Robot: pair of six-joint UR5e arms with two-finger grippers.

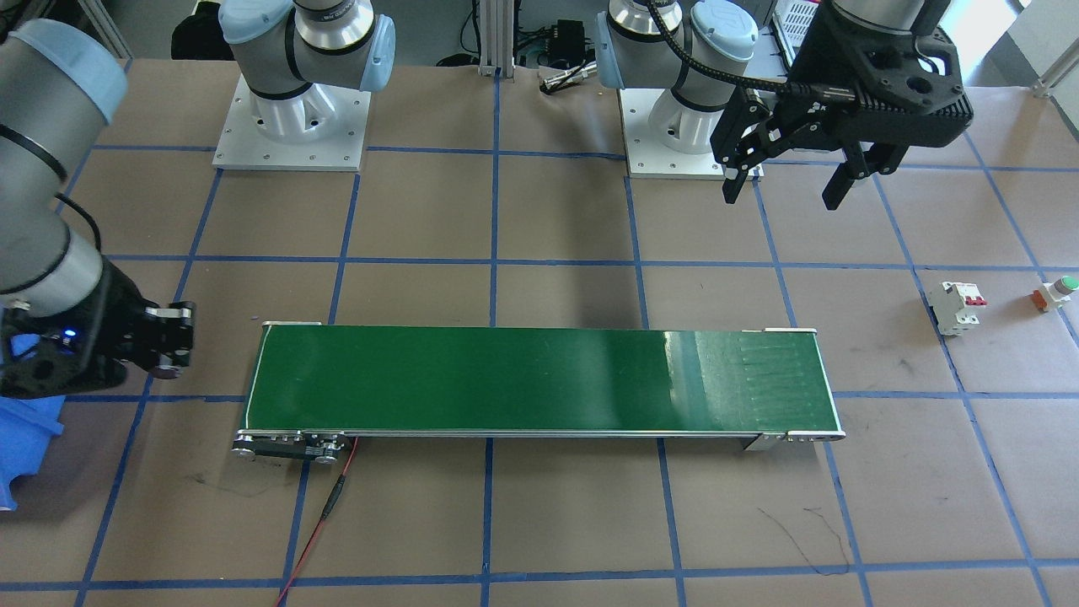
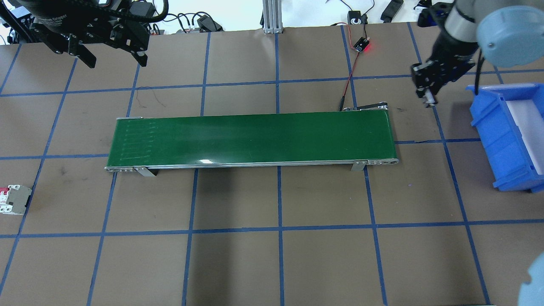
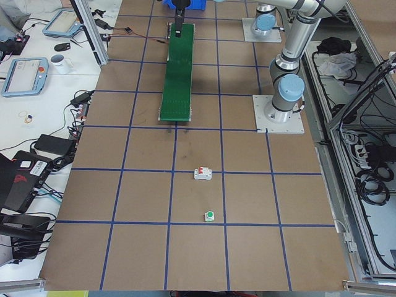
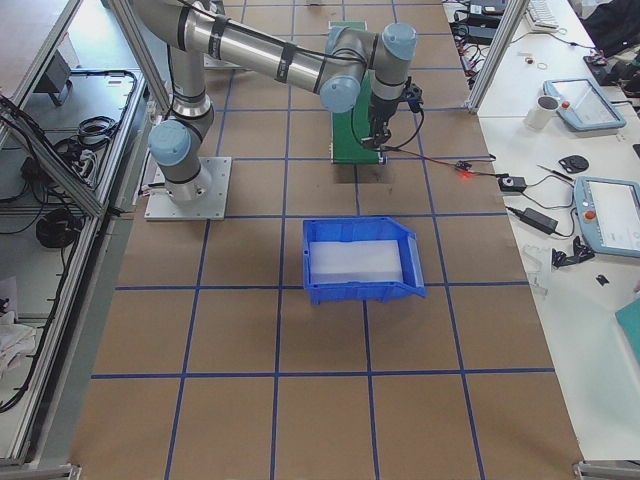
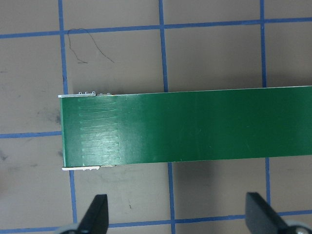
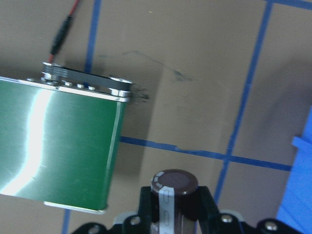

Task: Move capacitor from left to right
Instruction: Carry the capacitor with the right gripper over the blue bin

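The capacitor (image 6: 174,187), a stubby dark cylinder with a pale stripe, sits upright between the fingers of my right gripper (image 6: 175,209). That gripper (image 2: 427,95) is shut on it and hangs above the table just past the right end of the green conveyor belt (image 2: 250,138), left of the blue bin (image 2: 497,136). In the front-facing view the right gripper (image 1: 169,346) is at the view's left. My left gripper (image 1: 780,185) is open and empty, high above the table behind the belt's left end (image 5: 87,131). Its fingertips (image 5: 97,209) show in the left wrist view.
A white circuit breaker with red switch (image 1: 957,308) and a small button with green cap (image 1: 1058,292) lie on the table left of the belt. A red wire (image 2: 350,80) runs from the belt's right end to a board at the back.
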